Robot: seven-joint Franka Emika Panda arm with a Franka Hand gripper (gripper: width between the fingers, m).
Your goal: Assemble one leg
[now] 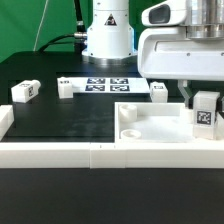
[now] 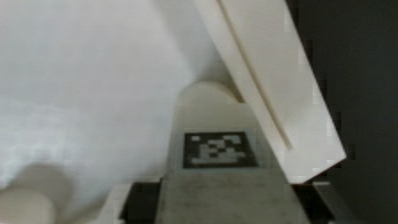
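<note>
My gripper (image 1: 204,112) is shut on a leg (image 1: 205,113), a small white block with a black-and-white tag on its face. It holds the leg upright over the right front corner of the large white square recessed panel (image 1: 150,128). In the wrist view the leg (image 2: 217,150) fills the space between my fingertips (image 2: 151,192), pointing down toward the panel's floor (image 2: 89,90) beside its raised rim (image 2: 267,80). Three more legs lie on the black table: one at the exterior view's left (image 1: 25,91), one near the middle (image 1: 66,86), one behind the panel (image 1: 158,90).
The marker board (image 1: 103,84) lies at the back of the table before the robot base (image 1: 106,35). A white L-shaped fence (image 1: 40,152) runs along the table's front and left edges. Two round sockets stand up inside the panel.
</note>
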